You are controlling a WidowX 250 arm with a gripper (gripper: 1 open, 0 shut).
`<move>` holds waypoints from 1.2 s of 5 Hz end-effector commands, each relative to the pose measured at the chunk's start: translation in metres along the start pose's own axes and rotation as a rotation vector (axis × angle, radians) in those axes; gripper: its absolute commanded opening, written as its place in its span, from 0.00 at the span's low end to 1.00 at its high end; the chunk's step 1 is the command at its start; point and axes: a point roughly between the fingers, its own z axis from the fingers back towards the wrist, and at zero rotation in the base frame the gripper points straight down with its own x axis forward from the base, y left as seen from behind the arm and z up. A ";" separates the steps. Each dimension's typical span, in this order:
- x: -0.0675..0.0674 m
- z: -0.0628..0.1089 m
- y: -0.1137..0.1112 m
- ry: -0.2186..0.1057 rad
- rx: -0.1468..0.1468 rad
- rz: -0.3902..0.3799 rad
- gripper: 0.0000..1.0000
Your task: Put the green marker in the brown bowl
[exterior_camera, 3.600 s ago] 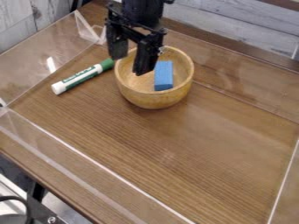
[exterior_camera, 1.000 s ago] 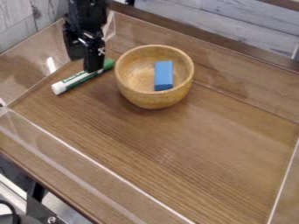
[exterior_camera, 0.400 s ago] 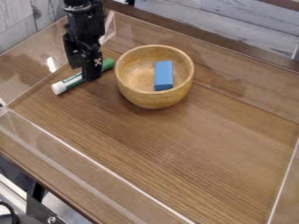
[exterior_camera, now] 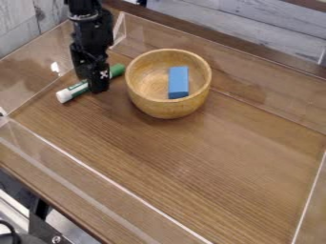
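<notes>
A: Starting at the left, what lies on the table?

B: The green marker lies flat on the wood near the far left, slanted, its white barrel end toward the viewer and its green end toward the bowl. It is on the table surface, outside the bowl.

A: And the arm?

B: The gripper points straight down over the middle of the marker. Its black fingers are spread as wide as they go, one on each side of the marker's barrel, and low against the table. Whether the tips touch the marker cannot be told from this view; nothing is pinched between them.

A: What sits to the right of that?

B: The brown bowl, round, thick-walled and upright, just beside the marker's green end but apart from it. A blue block lies inside it, resting on the bowl's floor toward the right side.

A: Further right?

B: Only bare wood grain, with a clear raised rim running round the table's edge and pale planks behind.
</notes>
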 end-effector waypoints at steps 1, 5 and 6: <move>0.002 0.009 0.008 -0.031 0.039 -0.018 1.00; 0.005 0.005 0.013 -0.032 0.043 -0.068 0.00; 0.006 0.011 0.012 -0.030 0.043 -0.068 0.00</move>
